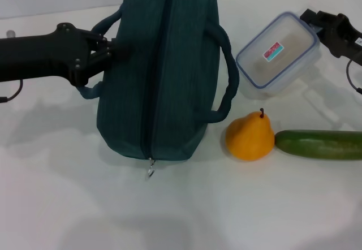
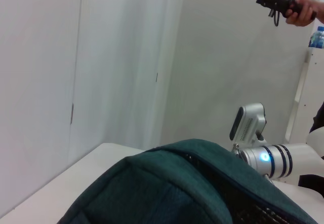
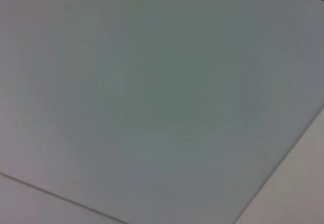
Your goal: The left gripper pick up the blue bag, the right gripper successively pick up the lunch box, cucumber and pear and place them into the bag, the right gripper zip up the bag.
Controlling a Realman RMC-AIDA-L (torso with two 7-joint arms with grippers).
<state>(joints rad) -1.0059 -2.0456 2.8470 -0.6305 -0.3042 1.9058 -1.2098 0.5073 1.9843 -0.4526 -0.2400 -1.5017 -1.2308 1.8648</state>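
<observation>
Bag first: we see the blue bag [image 1: 161,69] lying on the white table [image 1: 68,193], its long zipper running down the middle toward us, open along the length we can see, with the metal pull [image 1: 151,168] hanging at the near end. Its two rolled handles stick out, one on each side.

Our left gripper [image 1: 116,47] comes in from the left, level with the bag's far half. Its fingertips are at the bag's left side by the left handle [image 1: 107,26]; we cannot tell whether they are clamped on the fabric or merely touching it. The left wrist view shows the bag's fabric and zipper line [image 2: 202,168] close under the camera, with a white wall behind.

The lunch box [image 1: 278,55] sits to the right of the bag, lid on, sticker facing up. Our right gripper [image 1: 311,19] is at the box's far right corner, its fingers closed on it. The right wrist view shows only a plain pale surface.

The pear [image 1: 249,136] stands upright just right of the bag's near end. The cucumber [image 1: 319,144] lies flat beside it, its end touching the pear and its length running off to the right.
</observation>
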